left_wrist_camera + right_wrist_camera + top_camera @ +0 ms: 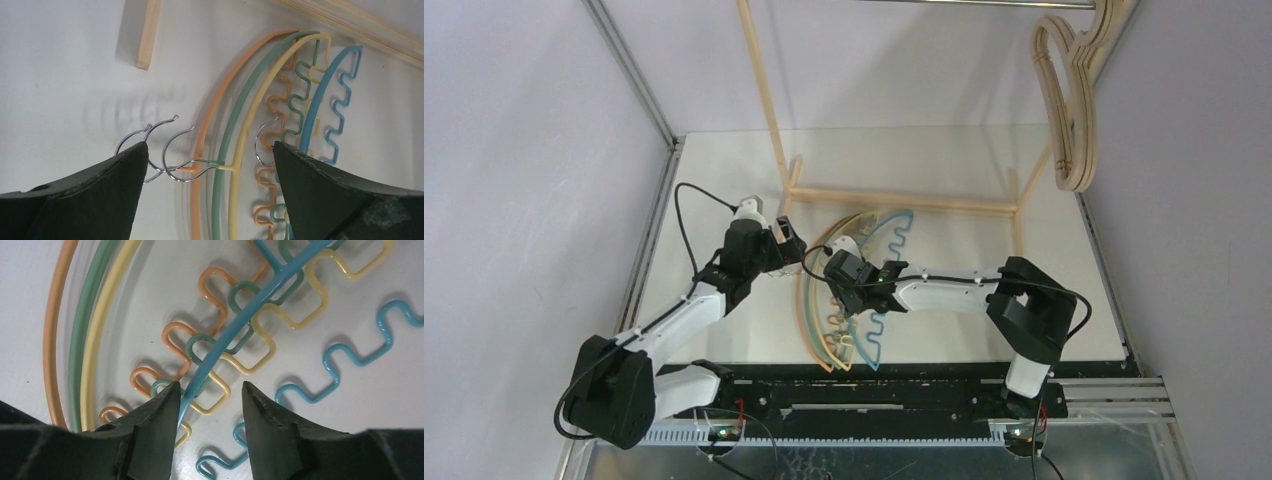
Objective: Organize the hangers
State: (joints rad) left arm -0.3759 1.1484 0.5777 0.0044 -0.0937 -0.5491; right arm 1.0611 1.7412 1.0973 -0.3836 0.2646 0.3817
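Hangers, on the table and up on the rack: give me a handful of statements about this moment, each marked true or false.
1. The teal hanger has its arch running between the fingers of the right gripper. True.
2. The orange hanger, green hanger and yellow hanger lie nested on the table. True.
3. The right gripper is clamped shut on the teal hanger. False: its jaws stand apart, with a gap beside the arch.
4. The wooden hangers lie on the table. False: they hang from the metal bar.
5. The left gripper grips the orange hanger. False: it is wide open and holds nothing.
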